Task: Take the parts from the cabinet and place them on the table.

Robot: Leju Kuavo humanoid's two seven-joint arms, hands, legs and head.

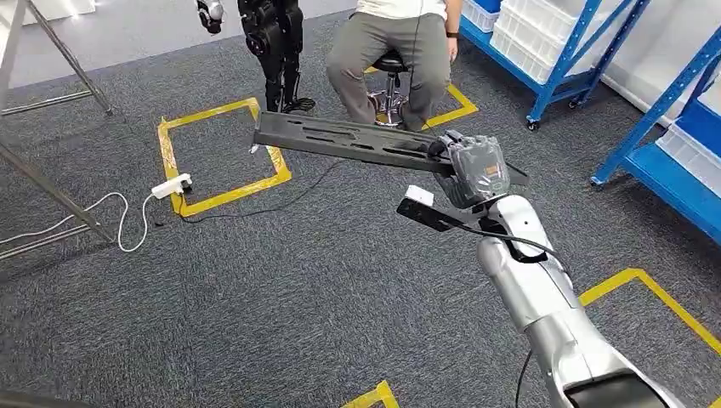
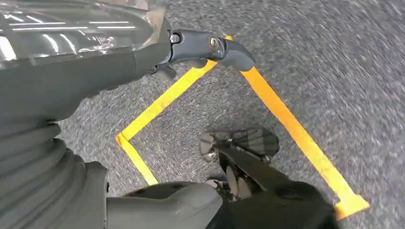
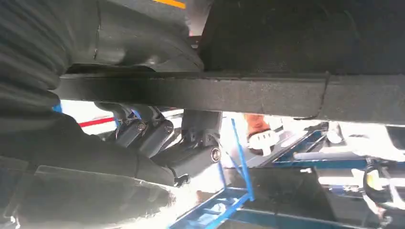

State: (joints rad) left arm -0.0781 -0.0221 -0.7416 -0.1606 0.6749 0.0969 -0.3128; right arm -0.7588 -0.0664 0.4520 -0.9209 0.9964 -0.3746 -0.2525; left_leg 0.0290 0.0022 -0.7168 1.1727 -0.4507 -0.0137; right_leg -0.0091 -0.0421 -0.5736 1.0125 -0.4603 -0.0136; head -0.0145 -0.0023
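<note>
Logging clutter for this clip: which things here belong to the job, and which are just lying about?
Job: long black part, held by the right hand.
Lying about: white power strip with cable, yellow floor tape, blue shelving, seated person.

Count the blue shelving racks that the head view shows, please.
2. One blue rack stands at the top right, holding white bins; the second blue rack is at the right edge. Others may stand outside the picture.

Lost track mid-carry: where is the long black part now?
In the head view, the long black part is held by the right hand, stretching left above the carpet near the yellow tape square.
</note>
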